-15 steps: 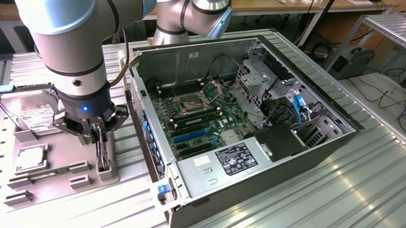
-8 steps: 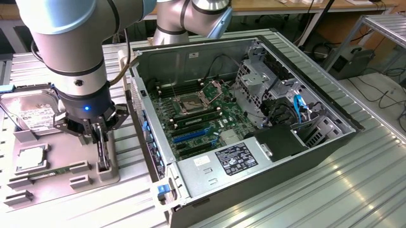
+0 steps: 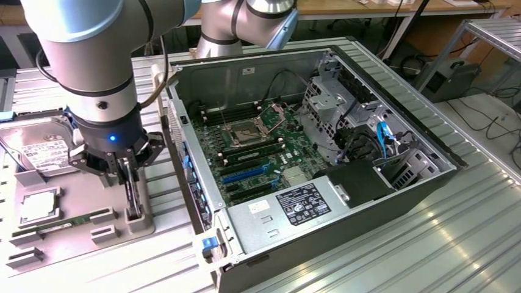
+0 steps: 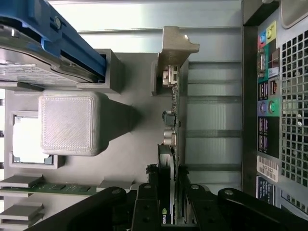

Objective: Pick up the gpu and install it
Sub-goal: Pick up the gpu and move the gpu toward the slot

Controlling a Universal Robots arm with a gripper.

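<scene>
As seen in the exterior view, locate the gripper (image 3: 126, 175) lowered over the grey tray (image 3: 77, 189), at the exterior view's left of the open computer case (image 3: 350, 241). In the wrist view, note the fingers (image 4: 144, 204) closed on the gpu (image 4: 174, 120), one pressed against each face at the end opposite the bracket (image 4: 175, 45). Read the gpu as standing upright on edge in the tray, with the pale metal bracket farthest from the grip. Not yet lifted clear of the tray, still resting in it. Find the card between the tray's raised blocks (image 4: 70, 122) and the case's rear port panel (image 4: 269, 110). On the same tray, find the hard drive (image 3: 36, 149) with white label, a square chip (image 3: 38, 206) in a recess, and the green memory stick (image 3: 73, 221) in a holder, none touched by the gripper. Inside the case, note the motherboard (image 3: 252, 146) with a blue slot (image 3: 244, 175) exposed
</scene>
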